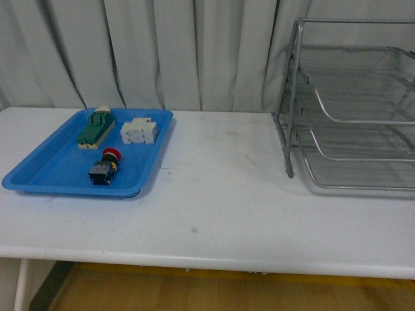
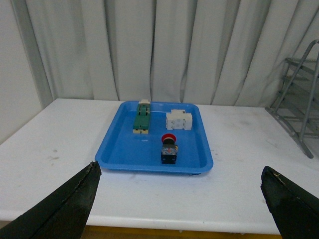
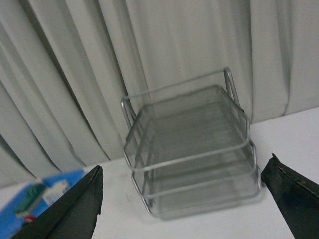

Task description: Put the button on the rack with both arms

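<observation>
The button [image 1: 104,168], with a red cap, yellow collar and black-and-blue body, lies on its side in the blue tray [image 1: 45,170] at the table's left. It also shows in the left wrist view [image 2: 169,148]. The silver wire-mesh rack [image 1: 350,110] stands at the table's right and shows in the right wrist view [image 3: 192,149]. Neither arm shows in the front view. My left gripper [image 2: 182,201] is open and empty, well short of the tray, near the table's front edge. My right gripper [image 3: 182,199] is open and empty, facing the rack from a distance.
A green terminal block [image 1: 96,127] and a white blocky component [image 1: 139,131] lie at the back of the blue tray [image 2: 119,149]. White curtains hang behind the white table [image 1: 220,194].
</observation>
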